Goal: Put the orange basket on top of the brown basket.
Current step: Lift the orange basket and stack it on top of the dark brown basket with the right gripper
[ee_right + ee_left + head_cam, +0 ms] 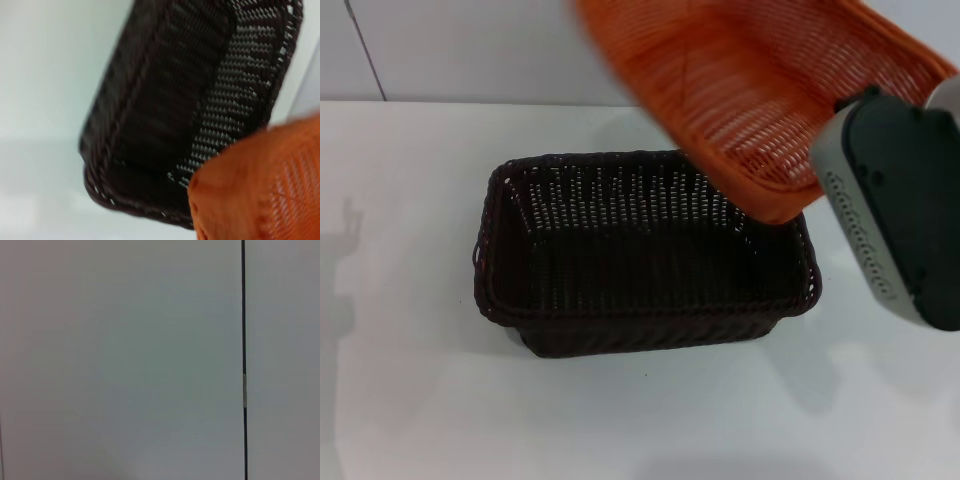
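The right claw (850, 105) pinches the orange basket's (760, 80) rim, holding it tilted above the brown basket's (640, 260) far right corner, mid-bench. Lowered this crooked, it could catch the rim and shove the brown basket.

1. A bare test or lab-like setup is suggested rather than a lived-in room; the exact kind of place cannot be told.
2. A plain white table (410, 400) is seen in the head view, smooth and unmarked.
3. Behind it, a pale wall (470, 50) of flat panels is seen, split by a thin dark seam (243, 315), which is shown close up in the left wrist view.
4. Only two woven props are laid out: the brown basket (640, 255) on the table and the orange basket (760, 80) held above it.
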Robot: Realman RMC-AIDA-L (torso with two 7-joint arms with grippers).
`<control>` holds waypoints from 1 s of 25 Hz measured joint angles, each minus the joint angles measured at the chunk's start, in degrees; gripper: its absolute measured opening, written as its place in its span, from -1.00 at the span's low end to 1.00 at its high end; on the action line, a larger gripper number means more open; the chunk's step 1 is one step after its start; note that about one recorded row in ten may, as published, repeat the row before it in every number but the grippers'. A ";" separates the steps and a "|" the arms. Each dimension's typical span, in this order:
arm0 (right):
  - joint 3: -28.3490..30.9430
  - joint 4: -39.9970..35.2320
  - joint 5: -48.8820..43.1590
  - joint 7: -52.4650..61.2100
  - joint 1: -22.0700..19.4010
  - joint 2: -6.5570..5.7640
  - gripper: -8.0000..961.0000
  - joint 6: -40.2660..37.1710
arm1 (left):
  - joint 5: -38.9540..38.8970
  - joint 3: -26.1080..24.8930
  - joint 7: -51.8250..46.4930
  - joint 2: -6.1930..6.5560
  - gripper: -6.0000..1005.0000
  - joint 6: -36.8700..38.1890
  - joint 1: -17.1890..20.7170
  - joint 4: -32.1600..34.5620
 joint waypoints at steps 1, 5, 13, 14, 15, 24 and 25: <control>-0.14 -0.11 0.01 -1.03 -0.06 -0.53 -0.68 -0.90 | -0.02 0.00 -0.18 0.00 0.54 -0.01 0.01 -0.02; -0.77 -0.12 0.04 -4.26 -0.67 -2.47 -0.68 -4.54 | -0.07 -0.12 -1.32 0.00 0.54 -0.29 0.31 0.22; -5.91 -0.97 0.40 -8.99 -1.41 -3.58 -0.68 -8.22 | -2.21 -0.11 -1.40 -0.08 0.54 -1.97 -0.40 0.99; -7.11 -1.27 0.05 -10.46 -1.42 -3.40 -0.68 -8.51 | -2.45 -0.14 -1.40 -0.07 0.54 -1.97 -0.43 0.84; -7.11 -1.27 0.05 -10.46 -1.42 -3.40 -0.68 -8.51 | -2.64 -0.21 -1.41 -0.03 0.54 -1.95 -0.43 0.66; -11.19 -6.68 -0.10 -11.72 -1.35 -3.05 -0.68 -13.08 | -3.42 -0.28 -1.40 -0.05 0.54 -2.14 -1.57 1.53; -11.19 -6.68 -0.10 -11.72 -1.35 -3.05 -0.68 -13.08 | -3.42 -0.28 -1.40 -0.05 0.54 -2.14 -1.57 1.53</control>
